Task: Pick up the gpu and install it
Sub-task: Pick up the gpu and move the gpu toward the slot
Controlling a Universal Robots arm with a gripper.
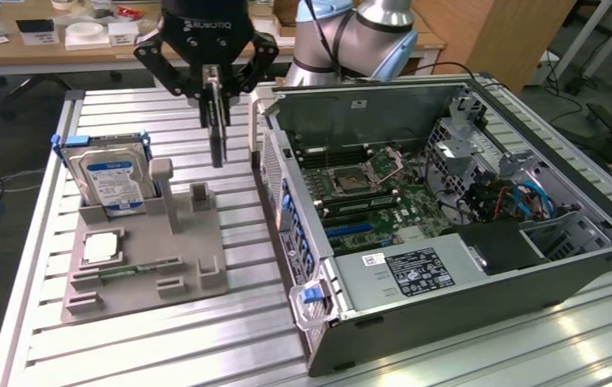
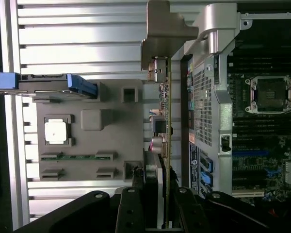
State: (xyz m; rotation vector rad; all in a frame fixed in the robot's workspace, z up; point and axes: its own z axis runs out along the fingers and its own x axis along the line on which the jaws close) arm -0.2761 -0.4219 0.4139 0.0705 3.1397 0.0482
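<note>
- Hanging edge-on from the gripper (image 1: 213, 81), the gpu (image 1: 216, 133) is a thin dark blade pointing straight down.
- Gripper jaws are clamped on the card's upper end, one finger on each flat face.
- The gpu is in the air, between the hard drive (image 1: 112, 177) and the open case (image 1: 499, 274), with its lower end clear of the grey holder (image 1: 193, 242) below.
- In the wrist view the card (image 2: 168, 111) runs along the holder's edge nearest the case, with its metal bracket (image 2: 162, 29) at the far end from the fingers (image 2: 153, 179).
- The hard drive stands upright in a slot at the holder's back corner, on the exterior view's left.
- A square silver chip (image 1: 102, 248) lies flat in a holder pocket, in front of the drive.
- The case lies on its side on the slatted table (image 1: 155, 355), with its side panel off and the motherboard (image 1: 381, 218) facing up.
- The case sits just beside the holder, on the exterior view's right.
</note>
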